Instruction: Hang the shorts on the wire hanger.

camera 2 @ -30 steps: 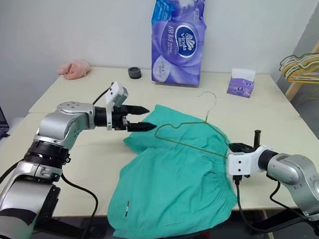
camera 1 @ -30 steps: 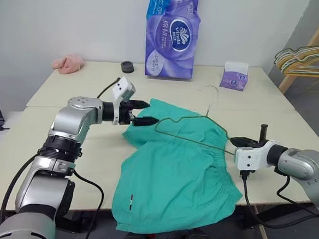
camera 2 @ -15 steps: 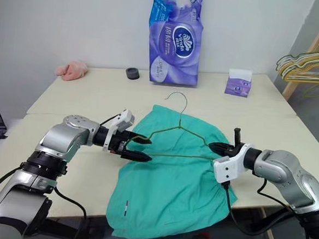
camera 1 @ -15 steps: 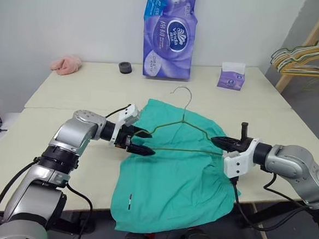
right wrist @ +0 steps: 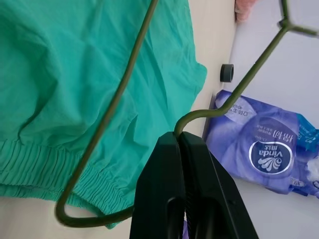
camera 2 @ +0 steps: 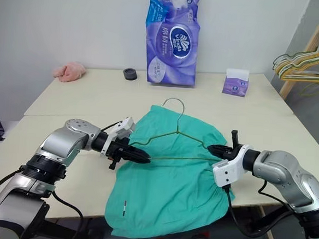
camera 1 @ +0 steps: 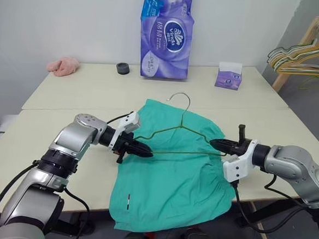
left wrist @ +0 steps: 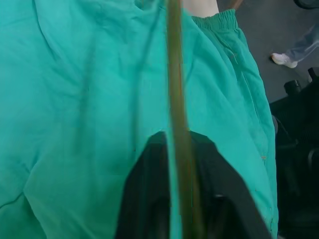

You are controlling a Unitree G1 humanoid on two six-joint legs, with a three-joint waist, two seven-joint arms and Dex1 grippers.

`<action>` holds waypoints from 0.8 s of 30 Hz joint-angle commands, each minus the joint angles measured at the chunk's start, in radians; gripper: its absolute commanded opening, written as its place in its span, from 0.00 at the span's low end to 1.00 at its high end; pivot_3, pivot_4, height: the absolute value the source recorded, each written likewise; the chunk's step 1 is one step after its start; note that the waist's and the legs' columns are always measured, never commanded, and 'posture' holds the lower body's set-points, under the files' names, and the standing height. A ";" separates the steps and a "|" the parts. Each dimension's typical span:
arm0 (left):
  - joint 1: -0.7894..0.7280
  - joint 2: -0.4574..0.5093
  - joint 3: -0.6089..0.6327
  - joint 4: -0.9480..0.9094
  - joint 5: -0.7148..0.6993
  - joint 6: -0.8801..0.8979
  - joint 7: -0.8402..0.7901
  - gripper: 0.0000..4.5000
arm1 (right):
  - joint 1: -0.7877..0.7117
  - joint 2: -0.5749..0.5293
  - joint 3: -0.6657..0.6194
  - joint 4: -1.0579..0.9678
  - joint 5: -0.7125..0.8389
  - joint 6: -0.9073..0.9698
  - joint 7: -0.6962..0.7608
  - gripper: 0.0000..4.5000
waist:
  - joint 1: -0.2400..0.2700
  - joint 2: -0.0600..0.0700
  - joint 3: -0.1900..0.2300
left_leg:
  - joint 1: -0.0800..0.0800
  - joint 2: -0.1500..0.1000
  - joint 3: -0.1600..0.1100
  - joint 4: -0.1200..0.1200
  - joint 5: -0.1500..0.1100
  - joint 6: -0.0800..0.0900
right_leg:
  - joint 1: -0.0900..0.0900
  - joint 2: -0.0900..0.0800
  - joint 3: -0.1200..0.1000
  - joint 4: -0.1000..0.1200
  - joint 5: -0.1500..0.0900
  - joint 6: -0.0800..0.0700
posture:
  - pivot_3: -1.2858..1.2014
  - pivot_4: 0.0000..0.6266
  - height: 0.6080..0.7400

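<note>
Teal shorts (camera 1: 173, 164) spread on table (camera 1: 68, 91), wire hanger (camera 1: 177, 137) just above them, left gripper (camera 1: 145, 150) and right gripper (camera 1: 215, 143) each pinching a hanger corner

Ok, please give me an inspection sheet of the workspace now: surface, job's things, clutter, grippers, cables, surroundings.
Surface: beige table, shorts overhang its near edge.
Job's things: teal shorts lie flat; wire hanger over them, shorts not hung.
Clutter: purple tissue pack, small tissue box, black roll, pink cloth.
Grippers: left gripper shut on the hanger's left end; right gripper shut on its right end.
Cables: black cables along both arms.
Surroundings: white wall; hanger bunch at right.
</note>
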 commanded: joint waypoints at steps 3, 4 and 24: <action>-0.006 -0.006 0.009 -0.016 0.006 -0.005 0.025 0.00 | 0.009 -0.010 -0.035 -0.035 0.083 -0.033 0.021 0.16 | -0.001 0.000 0.000 | 0.000 0.000 0.000 0.000 0.000 0.000 | 0.000 0.000 0.000 0.000 0.000 0.000 | 0.46 0.08 1.00; -0.006 -0.008 0.010 -0.014 0.008 -0.006 0.027 0.00 | 0.014 -0.016 -0.036 -0.032 0.086 -0.042 0.023 0.23 | -0.001 0.000 0.000 | 0.000 0.000 0.000 0.000 0.000 0.000 | 0.000 0.000 0.000 0.000 0.000 0.000 | 0.46 0.08 1.00; 0.044 -0.003 -0.023 -0.192 0.072 -0.290 0.032 0.00 | 0.160 -0.110 -0.244 -0.423 0.943 1.142 0.216 0.66 | 0.002 -0.001 0.001 | 0.000 0.001 -0.002 0.000 0.000 0.000 | 0.000 -0.001 -0.001 0.000 0.000 0.000 | 0.45 0.10 1.00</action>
